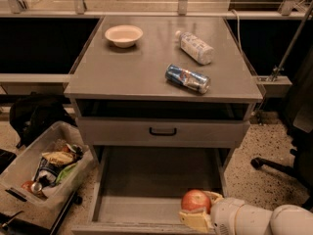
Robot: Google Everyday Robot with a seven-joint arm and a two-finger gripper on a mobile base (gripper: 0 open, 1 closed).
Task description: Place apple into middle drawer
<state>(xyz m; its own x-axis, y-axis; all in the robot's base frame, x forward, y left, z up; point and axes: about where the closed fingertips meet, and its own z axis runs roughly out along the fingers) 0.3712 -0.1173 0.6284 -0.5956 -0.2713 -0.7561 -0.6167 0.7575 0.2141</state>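
Observation:
The red-orange apple (195, 200) is held between the pale fingers of my gripper (198, 209), low over the front right of the pulled-out middle drawer (142, 180). The drawer's grey floor is bare. My white arm (259, 220) comes in from the lower right. The gripper is shut on the apple.
On the cabinet top (132, 67) lie a white bowl (123, 35), a plastic bottle (194, 47) on its side and a blue can (187, 78). A closed drawer front with a black handle (163, 131) sits above the open drawer. A bin of trash (44, 168) stands left; a chair base (274, 165) right.

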